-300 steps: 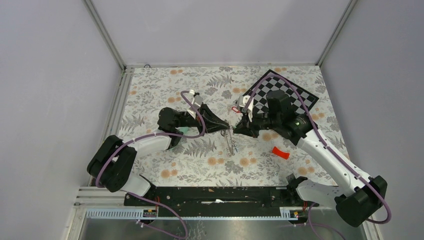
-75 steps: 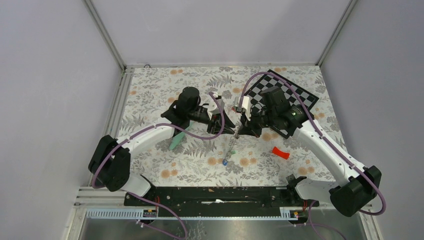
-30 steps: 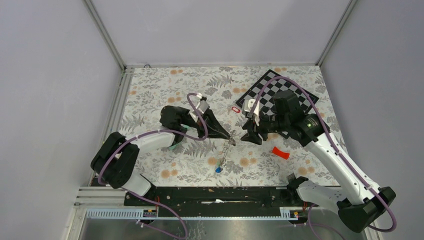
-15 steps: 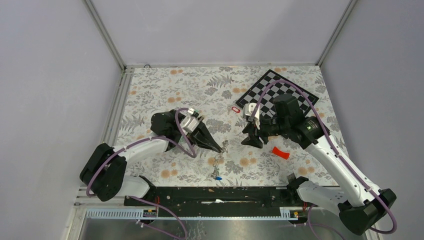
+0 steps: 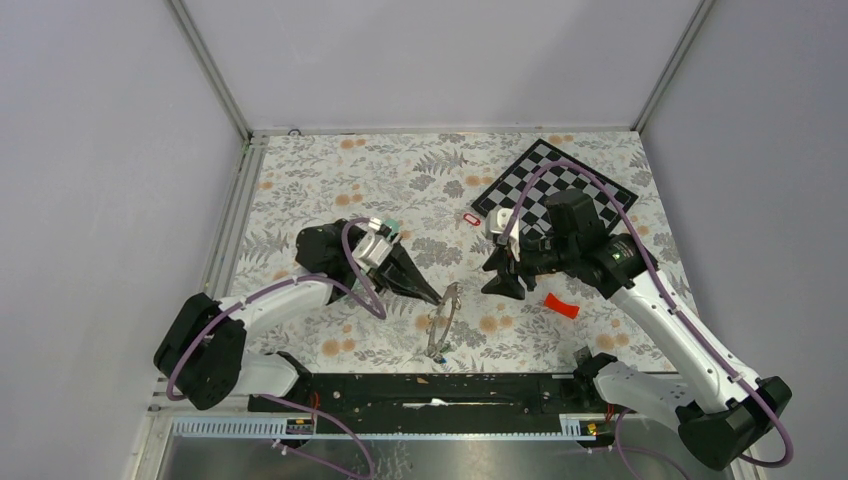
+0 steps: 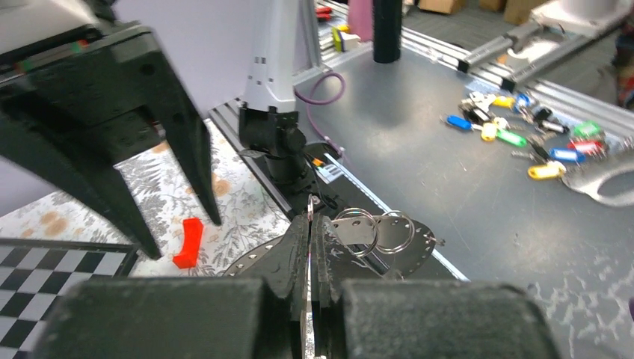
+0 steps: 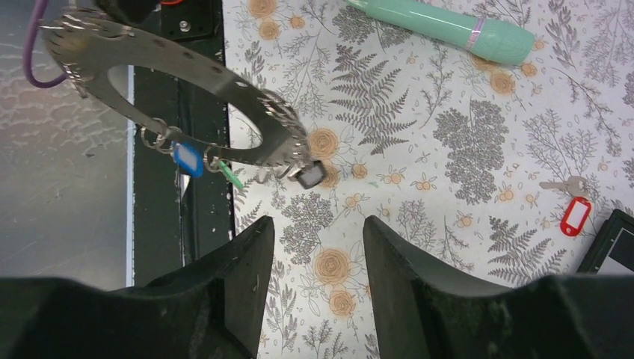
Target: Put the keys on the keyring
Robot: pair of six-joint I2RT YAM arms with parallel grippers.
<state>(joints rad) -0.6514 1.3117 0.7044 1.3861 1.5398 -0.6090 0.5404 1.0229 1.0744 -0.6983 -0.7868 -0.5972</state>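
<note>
**Keyring pinched by L gripper; R gripper spread & empty**

Keyring (image 5: pixel 441 320), a flat grey metal ring w/ small holes round its rim, is held up off the floral tabletop (image 5: pixel 300 170) near the front edge. It's tilted so the top cam sees it almost edge-on. L gripper (image 6: pixel 310 224) has its fingers pressed together on the ring's rim. In L wrist view, two small split rings (image 6: pixel 359 230) sit just beside the fingertips.

Blue-tag key (image 7: pixel 187 159) & green-tag key (image 7: pixel 230 177) dangle from the ring's edge, side by side.

R gripper (image 7: pixel 318 224) is spread w/ nothing btwn the fingers. It hovers just right of the ring, not touching it.

Red-tag key (image 7: pixel 574 213) lies flat on the tabletop near a corner of the checkerboard (image 5: pixel 560 185), well apart from the ring. Curved red plastic piece (image 5: pixel 561 305) lies on the table just right of R gripper. Mint-green tube (image 7: pixel 441 24) lies on the table too, seen in R wrist view.
</note>
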